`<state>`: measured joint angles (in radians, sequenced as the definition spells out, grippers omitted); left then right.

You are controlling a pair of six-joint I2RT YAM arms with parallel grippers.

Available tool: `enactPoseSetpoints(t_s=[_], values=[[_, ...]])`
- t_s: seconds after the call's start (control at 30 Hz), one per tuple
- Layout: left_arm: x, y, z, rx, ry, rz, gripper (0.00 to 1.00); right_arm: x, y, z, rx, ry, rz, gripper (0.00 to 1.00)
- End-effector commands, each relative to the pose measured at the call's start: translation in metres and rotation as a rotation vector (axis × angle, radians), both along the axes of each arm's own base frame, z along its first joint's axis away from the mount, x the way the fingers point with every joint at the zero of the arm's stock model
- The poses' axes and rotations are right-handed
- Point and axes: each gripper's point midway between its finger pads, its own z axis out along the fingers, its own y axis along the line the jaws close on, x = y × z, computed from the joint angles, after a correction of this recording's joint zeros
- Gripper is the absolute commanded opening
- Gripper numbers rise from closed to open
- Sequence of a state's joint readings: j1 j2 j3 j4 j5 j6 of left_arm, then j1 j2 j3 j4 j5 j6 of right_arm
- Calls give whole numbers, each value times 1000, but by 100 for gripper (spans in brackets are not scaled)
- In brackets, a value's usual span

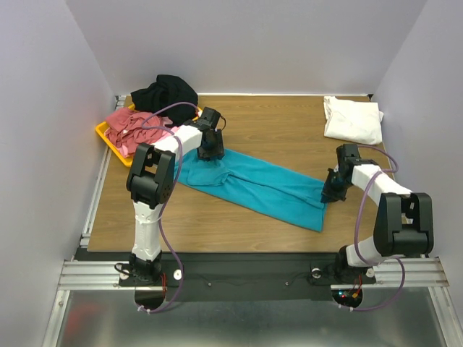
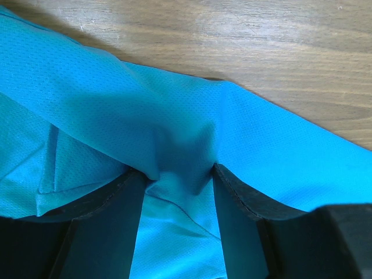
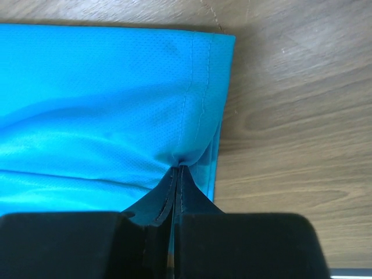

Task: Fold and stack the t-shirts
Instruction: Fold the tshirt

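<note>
The teal t-shirt (image 1: 260, 184) is stretched between both claws. Its hem is pinched tight by the right gripper (image 3: 177, 170). A fold is bunched between the left gripper's (image 2: 177, 174) parted fingers.

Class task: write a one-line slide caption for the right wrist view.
Right gripper shut, pinching the hemmed edge of the teal-blue mesh t-shirt on the wooden table.

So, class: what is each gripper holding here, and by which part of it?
Right gripper: shut on the teal t-shirt, pinching its stitched hem near a corner. Left gripper: its spread fingers have a bunch of the same shirt's other end between them.
</note>
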<state>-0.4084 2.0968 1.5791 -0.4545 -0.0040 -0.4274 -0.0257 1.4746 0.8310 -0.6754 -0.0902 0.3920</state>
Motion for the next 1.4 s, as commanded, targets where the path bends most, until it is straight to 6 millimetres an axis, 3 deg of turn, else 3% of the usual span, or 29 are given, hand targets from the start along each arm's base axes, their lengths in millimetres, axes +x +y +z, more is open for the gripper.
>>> enactPoseSetpoints(t_s=[0.0,0.6,0.77,0.97,1.1,1.27,1.37], values=[[-4,5,1,15,23,-1,61,-3,3,14,19,-29,11,0],[-5,6,-1,16,29,0,61,-25,7,26,42,33,31,1],[-5,6,-2,17,30,0,61,-30,11,30,65,48,40,9],[-5,6,-2,18,32,0,61,-34,21,40,125,55,71,26],[-5,6,-2,19,31,1,61,-38,29,47,174,72,97,29],[-5,7,2,23,30,-7,61,-26,23,54,138,43,94,30],[-4,10,9,36,18,-4,61,-4,20,66,116,-8,79,30]])
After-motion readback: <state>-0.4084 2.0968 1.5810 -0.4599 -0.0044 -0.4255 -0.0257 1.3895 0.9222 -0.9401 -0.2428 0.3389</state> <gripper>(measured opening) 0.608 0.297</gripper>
